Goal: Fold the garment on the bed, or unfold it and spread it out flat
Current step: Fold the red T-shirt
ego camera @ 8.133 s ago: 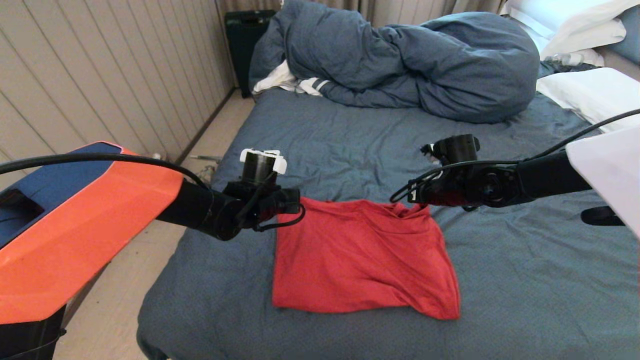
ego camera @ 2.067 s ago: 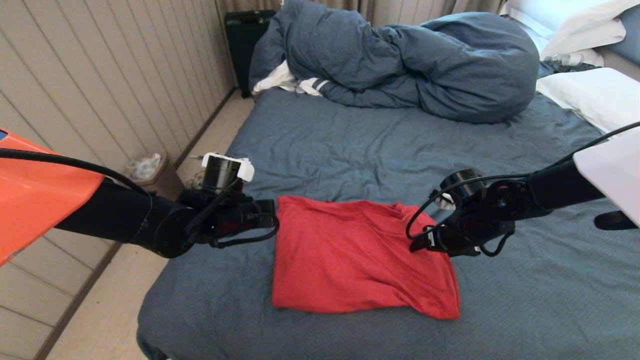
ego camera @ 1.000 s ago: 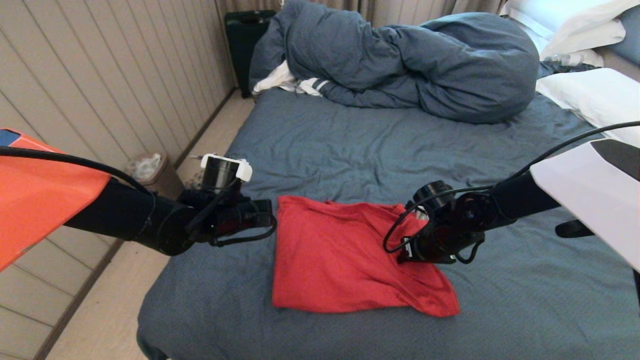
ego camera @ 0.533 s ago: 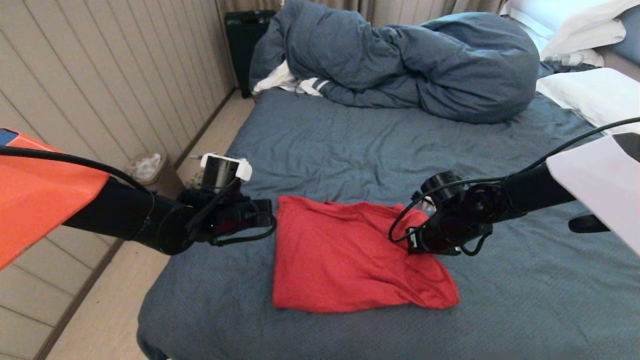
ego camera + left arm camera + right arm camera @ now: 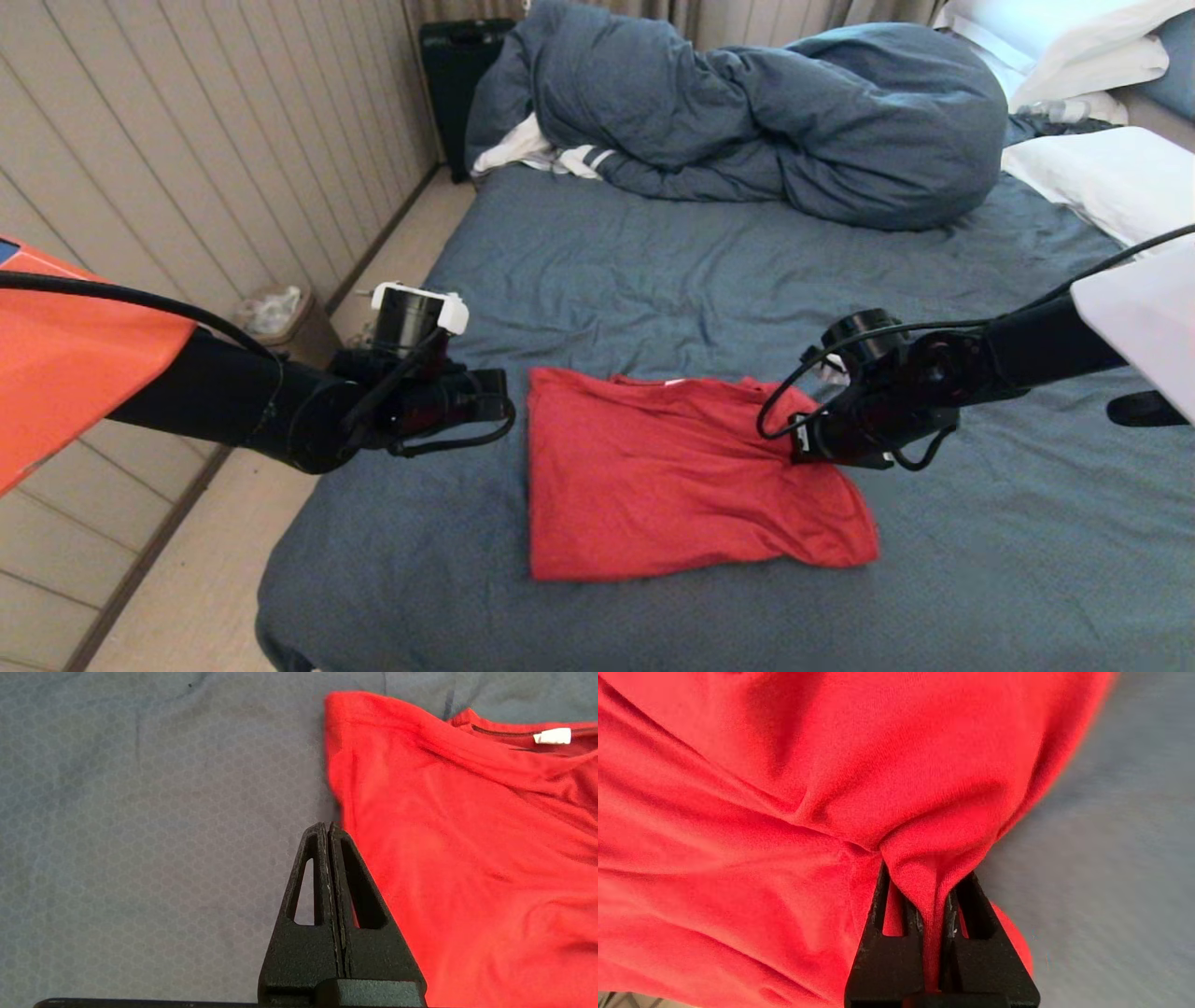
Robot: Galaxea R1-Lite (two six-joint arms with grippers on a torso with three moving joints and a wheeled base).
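**Pinching soft red cotton at its right edge**

Gathering a fold of the red T-shirt (image 5: 691, 485), the right pincer (image 5: 929, 891) clamps it at three o'clock. The left pincer (image 5: 328, 830) is pressed together, empty, at nine o'clock. Lying mid-bed (image 5: 653, 271), the shirt looks light and limp; hems or shoulders likely give better holds.

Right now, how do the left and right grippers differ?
Left gripper: fingers shut on nothing, beside the shirt's left edge over bare sheet. Right gripper: fingers pinch a fold of the shirt at its right side, cloth bunched between them. Both sit low over the bed, level with the shirt's upper half.
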